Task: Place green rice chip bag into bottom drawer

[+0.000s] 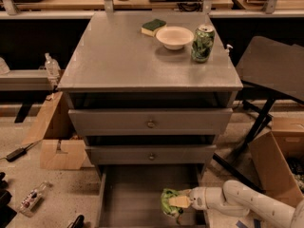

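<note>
The green rice chip bag [168, 202] is bright green and crumpled, low inside the open bottom drawer [128, 194] at its right side. My gripper [179, 203] comes in from the right on a white arm and is shut on the bag, one tan finger lying across its front. The drawer is pulled out under two closed grey drawers with small round knobs. I cannot tell whether the bag touches the drawer floor.
On the cabinet top stand a white bowl [174, 36], a green patterned can [202, 43] and a green-and-yellow sponge [153, 26]. Cardboard boxes sit at the left [57, 141] and right [275, 165]. A dark folding table [275, 65] stands at the right.
</note>
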You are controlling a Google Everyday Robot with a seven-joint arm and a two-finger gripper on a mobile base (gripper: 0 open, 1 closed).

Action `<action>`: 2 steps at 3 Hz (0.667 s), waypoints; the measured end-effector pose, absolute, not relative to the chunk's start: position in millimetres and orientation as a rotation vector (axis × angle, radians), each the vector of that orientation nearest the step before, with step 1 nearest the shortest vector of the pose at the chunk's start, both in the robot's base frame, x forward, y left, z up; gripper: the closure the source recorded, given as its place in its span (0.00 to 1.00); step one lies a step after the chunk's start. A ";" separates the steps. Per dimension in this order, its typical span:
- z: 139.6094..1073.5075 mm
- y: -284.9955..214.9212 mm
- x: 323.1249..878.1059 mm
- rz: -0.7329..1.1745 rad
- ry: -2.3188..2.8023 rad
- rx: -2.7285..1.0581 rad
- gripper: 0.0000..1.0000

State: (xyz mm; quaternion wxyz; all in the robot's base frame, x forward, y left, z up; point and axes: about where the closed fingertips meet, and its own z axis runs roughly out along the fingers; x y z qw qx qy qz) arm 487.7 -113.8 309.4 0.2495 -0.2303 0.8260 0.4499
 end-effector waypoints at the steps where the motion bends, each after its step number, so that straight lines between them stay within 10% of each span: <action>1: 302.2 -108.6 484.7 1.243 2.249 -0.618 0.77; 2: 301.7 -106.6 484.1 1.247 2.249 -0.620 0.54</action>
